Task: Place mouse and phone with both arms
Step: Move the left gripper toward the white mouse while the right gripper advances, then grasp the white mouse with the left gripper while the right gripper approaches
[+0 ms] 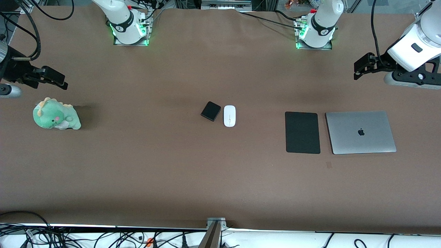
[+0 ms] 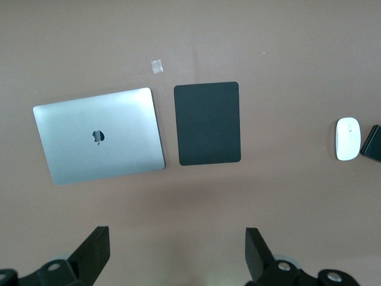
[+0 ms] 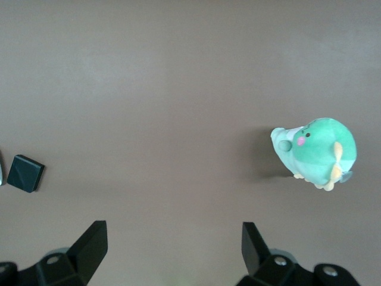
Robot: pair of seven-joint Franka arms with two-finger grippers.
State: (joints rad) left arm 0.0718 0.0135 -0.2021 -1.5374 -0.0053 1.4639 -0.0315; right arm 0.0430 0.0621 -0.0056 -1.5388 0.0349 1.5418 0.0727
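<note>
The white mouse (image 1: pixel 229 116) and the small black phone (image 1: pixel 211 111) lie side by side, almost touching, at the table's middle, the phone toward the right arm's end. Both also show in the left wrist view, mouse (image 2: pixel 347 138) and phone (image 2: pixel 372 143). The phone shows in the right wrist view (image 3: pixel 25 173). My left gripper (image 1: pixel 361 67) is open and empty, held high over bare table at the left arm's end. My right gripper (image 1: pixel 53 78) is open and empty, high over the right arm's end, to the side of the plush toy.
A large black pad (image 1: pixel 302 132) and a closed silver laptop (image 1: pixel 360 132) lie side by side toward the left arm's end. A green dinosaur plush (image 1: pixel 56 118) sits at the right arm's end. A small tape mark (image 1: pixel 329 165) lies nearer the front camera than the pad.
</note>
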